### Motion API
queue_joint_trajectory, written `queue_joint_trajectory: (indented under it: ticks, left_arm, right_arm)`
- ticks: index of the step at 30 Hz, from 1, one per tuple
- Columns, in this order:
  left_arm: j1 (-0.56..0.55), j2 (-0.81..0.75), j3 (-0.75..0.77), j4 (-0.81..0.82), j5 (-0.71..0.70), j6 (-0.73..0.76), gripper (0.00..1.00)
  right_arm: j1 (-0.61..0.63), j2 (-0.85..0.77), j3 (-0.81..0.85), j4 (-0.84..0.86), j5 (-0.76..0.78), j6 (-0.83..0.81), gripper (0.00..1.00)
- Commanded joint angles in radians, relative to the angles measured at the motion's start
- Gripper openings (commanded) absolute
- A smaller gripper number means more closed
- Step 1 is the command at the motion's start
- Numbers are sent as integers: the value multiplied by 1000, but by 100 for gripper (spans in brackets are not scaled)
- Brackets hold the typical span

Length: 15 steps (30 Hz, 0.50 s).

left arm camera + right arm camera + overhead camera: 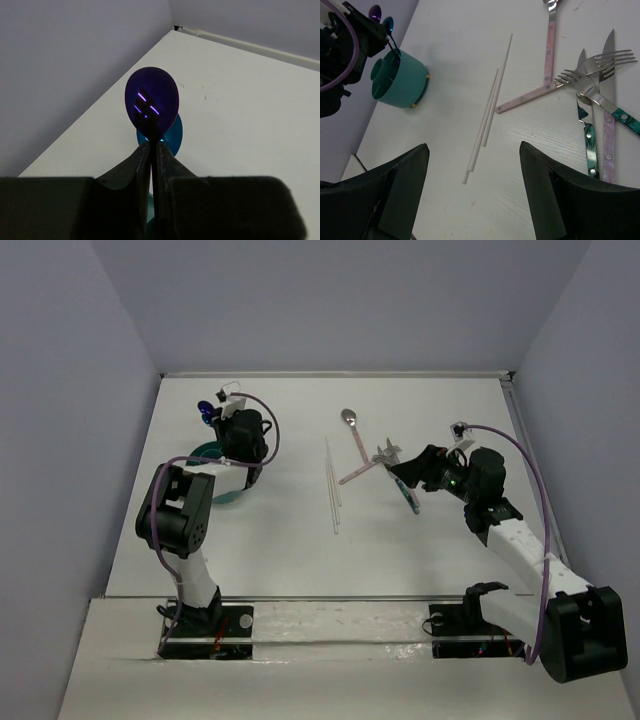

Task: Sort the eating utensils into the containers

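Note:
My left gripper (pixel 151 144) is shut on the neck of a purple spoon (pixel 151 102), which it holds bowl up. A blue spoon (pixel 173 134) stands right behind it. Both spoons (pixel 382 17) are above the teal cup (pixel 400 77), and the blue one's handle reaches down into it. From above, the left gripper (pixel 215 415) hangs over the cup (pixel 203 452). My right gripper (pixel 472 146) is open and empty, high over the table just short of a few white chopsticks (pixel 490 110). The other utensils lie ahead of it to its right.
A pink-handled silver spoon (pixel 550 45), a second pink handle (pixel 525 97), two forks (pixel 592 82), a green-handled knife (pixel 590 145) and a pink-handled knife (pixel 609 145) lie crossed in a pile. The chopsticks (pixel 332 485) lie mid-table. Walls close in the left, back and right.

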Motion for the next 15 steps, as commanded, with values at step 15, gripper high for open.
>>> queue_joint_trajectory:
  ticks: [15]
  left_arm:
    - [-46,-97,-44,-96,-105,-125,20]
  right_arm:
    - [7,1,33,55,-2,-16,79]
